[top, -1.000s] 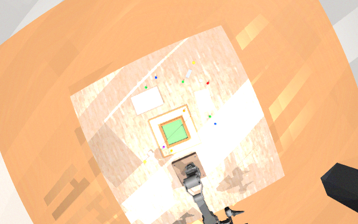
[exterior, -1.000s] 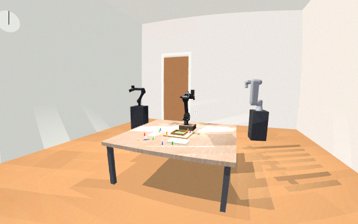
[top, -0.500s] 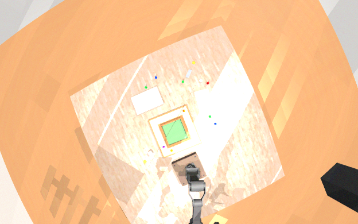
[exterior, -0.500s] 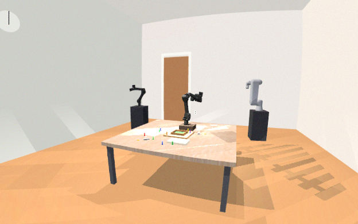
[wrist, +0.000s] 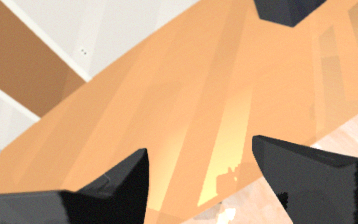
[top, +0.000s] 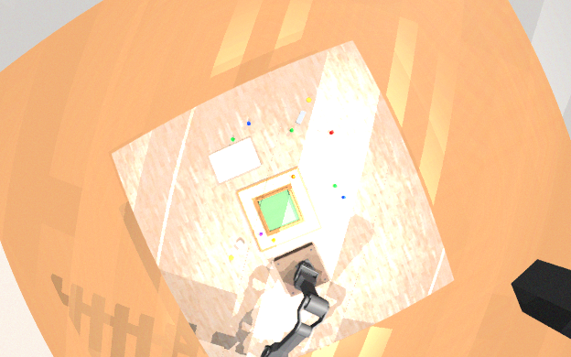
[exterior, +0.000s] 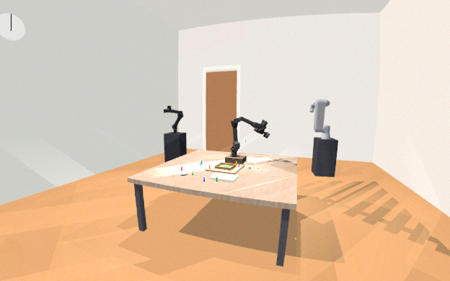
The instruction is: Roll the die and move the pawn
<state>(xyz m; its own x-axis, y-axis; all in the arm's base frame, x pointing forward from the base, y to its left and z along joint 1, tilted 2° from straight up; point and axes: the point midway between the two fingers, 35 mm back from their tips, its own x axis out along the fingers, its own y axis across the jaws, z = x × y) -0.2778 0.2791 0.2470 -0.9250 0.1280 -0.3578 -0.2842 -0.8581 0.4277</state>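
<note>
The orange pawn (top: 293, 176) (exterior: 210, 167) stands on the square board (top: 312, 215), near its upper right corner in the top view. The tray (top: 275, 211) (exterior: 226, 166), green inside with brown walls, is at the board's middle and looks empty. The die (top: 240, 243) (exterior: 249, 167) is a small whitish block on the table left of the arm's base in the top view; its pips are too small to read. My gripper (wrist: 200, 150) is open and empty, high up and far from pawn and die. In the top view it is out of frame.
A purple pawn (top: 261, 233) and a yellow pawn (top: 274, 240) stand on the board near the base. A white slab (top: 235, 160), a grey block (top: 300, 117), a red pawn (top: 331, 132) and several green, blue and yellow pieces are around the board.
</note>
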